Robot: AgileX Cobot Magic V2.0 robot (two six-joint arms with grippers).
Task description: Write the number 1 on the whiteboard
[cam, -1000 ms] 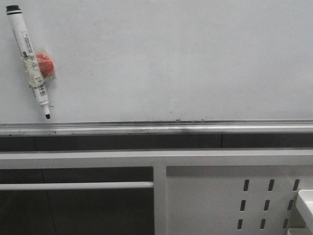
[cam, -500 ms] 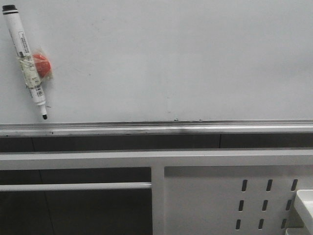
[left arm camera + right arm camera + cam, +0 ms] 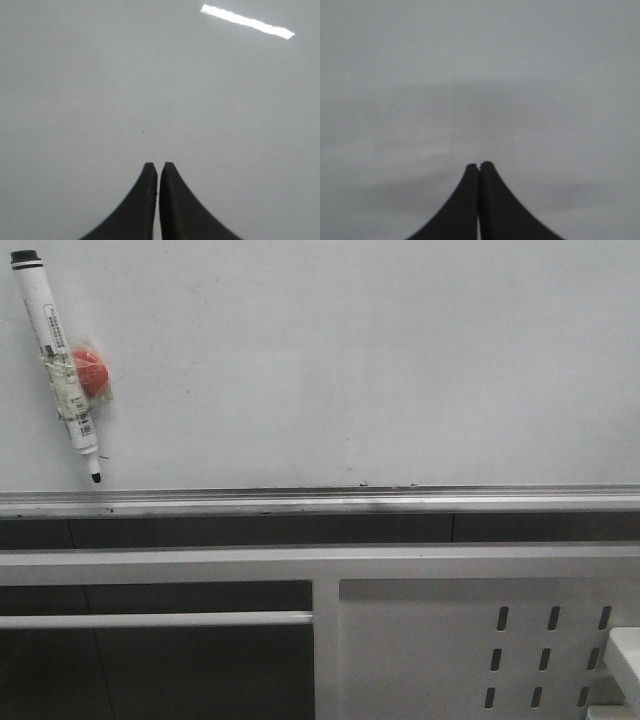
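The whiteboard (image 3: 350, 360) fills the upper part of the front view, with its silver rail (image 3: 320, 502) along the lower edge. No black stroke of a number 1 shows on it. A white marker pen (image 3: 55, 350) with a red disc (image 3: 90, 372) taped on hangs tilted on the board at the far left, its black tip pointing down. Neither gripper shows in the front view. My left gripper (image 3: 158, 165) is shut and empty, facing a pale glossy surface. My right gripper (image 3: 479, 164) is shut and empty, facing a plain grey surface.
A white perforated metal frame (image 3: 480, 640) stands below the rail, with dark openings at the lower left. A white edge (image 3: 625, 660) shows at the bottom right corner. A bright light reflection (image 3: 247, 21) lies on the surface in the left wrist view.
The whole front view shifted a few pixels to the left and back. The marker keeps its place on the board.
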